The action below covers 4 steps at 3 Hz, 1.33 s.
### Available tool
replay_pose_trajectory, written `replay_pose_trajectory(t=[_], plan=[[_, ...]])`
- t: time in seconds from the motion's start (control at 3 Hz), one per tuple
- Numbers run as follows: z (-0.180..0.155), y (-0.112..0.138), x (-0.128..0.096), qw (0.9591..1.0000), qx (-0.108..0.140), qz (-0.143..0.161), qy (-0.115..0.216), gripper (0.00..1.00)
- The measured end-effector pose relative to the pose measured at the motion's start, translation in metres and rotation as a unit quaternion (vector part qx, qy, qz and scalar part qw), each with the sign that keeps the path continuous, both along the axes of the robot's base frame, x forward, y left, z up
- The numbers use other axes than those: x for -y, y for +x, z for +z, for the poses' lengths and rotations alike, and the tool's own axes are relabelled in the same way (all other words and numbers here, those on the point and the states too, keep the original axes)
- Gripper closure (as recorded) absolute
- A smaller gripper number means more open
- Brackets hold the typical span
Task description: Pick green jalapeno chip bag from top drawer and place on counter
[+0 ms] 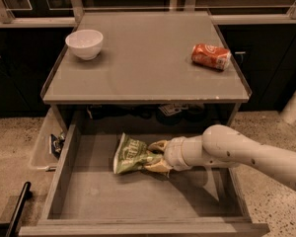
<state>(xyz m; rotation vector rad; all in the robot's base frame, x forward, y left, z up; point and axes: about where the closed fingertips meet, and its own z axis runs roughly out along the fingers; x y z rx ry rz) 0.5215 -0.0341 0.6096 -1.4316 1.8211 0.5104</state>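
Note:
The green jalapeno chip bag (132, 155) lies crumpled on the floor of the open top drawer (89, 201), a little left of its middle. My gripper (156, 157) reaches in from the right on a white arm (246, 154). Its tan fingers (158, 145) sit above and below the bag's right end and are closed on it. The bag rests on the drawer bottom. The counter (148, 68) is the grey tabletop above the drawer.
A white bowl (84, 43) stands at the counter's back left. An orange-red soda can (211, 56) lies on its side at the right. A clear plastic bin (44, 144) hangs left of the drawer. A black bar (17, 209) is at bottom left.

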Motion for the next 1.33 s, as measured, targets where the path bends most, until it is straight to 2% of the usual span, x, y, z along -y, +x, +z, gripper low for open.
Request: replay_pose_trajectory(t=[0.33, 1.0, 1.33], plan=[[0.028, -0.005, 0.006, 0.9998, 0.019, 0.004, 0.005, 1.00], [0.104, -0.025, 0.015, 0.9958, 0.089, 0.017, 0.011, 1.00], [0.135, -0.033, 0.021, 0.9939, 0.109, 0.018, 0.012, 1.00]])
